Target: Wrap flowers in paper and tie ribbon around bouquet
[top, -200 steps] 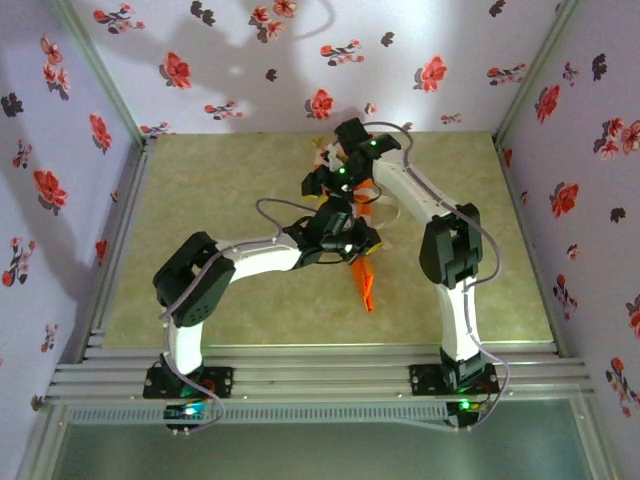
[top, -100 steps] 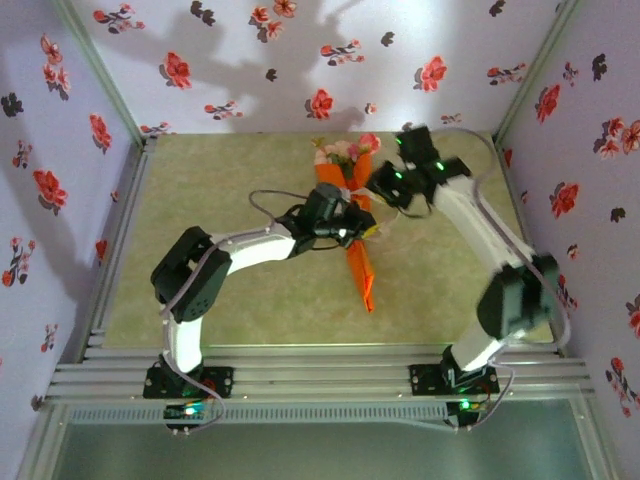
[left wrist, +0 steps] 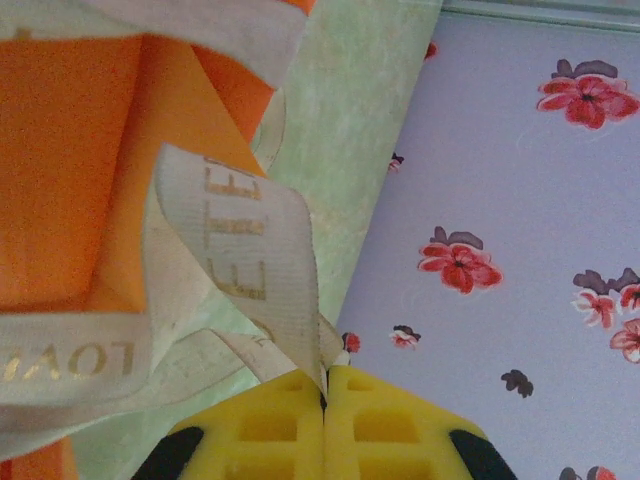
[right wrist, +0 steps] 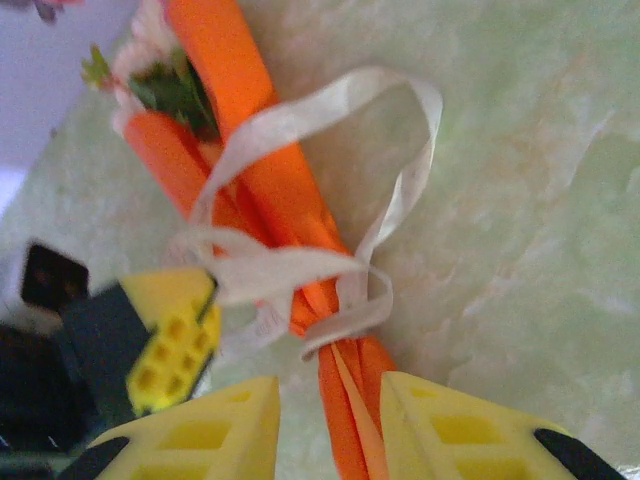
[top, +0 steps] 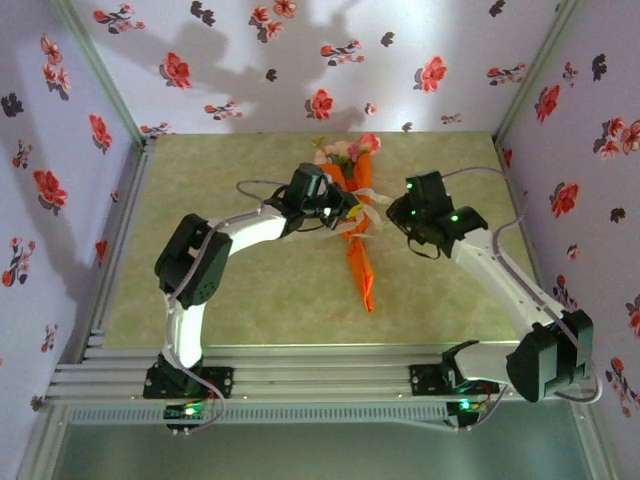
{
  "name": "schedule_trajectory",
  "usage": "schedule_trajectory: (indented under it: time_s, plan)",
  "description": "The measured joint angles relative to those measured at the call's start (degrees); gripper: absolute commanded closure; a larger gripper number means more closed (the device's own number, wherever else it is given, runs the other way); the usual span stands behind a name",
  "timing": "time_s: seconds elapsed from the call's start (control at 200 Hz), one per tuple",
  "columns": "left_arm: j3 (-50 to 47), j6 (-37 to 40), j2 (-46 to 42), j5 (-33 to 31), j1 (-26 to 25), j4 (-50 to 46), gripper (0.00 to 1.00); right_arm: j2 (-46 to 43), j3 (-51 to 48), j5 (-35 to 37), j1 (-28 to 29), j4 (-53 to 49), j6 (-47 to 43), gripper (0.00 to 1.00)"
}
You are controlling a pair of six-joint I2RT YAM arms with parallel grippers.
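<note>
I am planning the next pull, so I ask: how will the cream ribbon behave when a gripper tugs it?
The ribbon is probably floppy: it lies in loose, curling loops around the bouquet. It looks thin and light, so a tug should simply tighten them. Pinched in the left gripper, it might slip.

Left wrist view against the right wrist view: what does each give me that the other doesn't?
Left wrist: left fingers shut on the ribbon, its gold lettering, the flower-print wall. Right wrist: pale blooms, the ribbon's loop, right fingers apart clear of the orange paper. Both: ribbon, orange paper, green table.
</note>
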Motion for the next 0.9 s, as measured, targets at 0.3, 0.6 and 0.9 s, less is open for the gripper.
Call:
schedule_trajectory:
  time_s: [0.3, 0.6, 0.9]
  plan:
    - [4.04, -1.27, 5.84, 5.31, 4.07, -0.68, 1.0, 10.43, -0.33, -2.27, 9.25, 9.92, 2.91, 0.75]
    - [7.54, -1.29, 12.63, 13.27, 8.44, 0.13, 1.0, 20.85, 2.19, 1.11, 20.96, 18.56, 4.26, 0.65]
    - [7.54, -1.75, 17.25, 19.32, 11.67, 3.61, 1.0, 34.29, 15.26, 9.92, 26.97, 17.33, -4.31, 0.62]
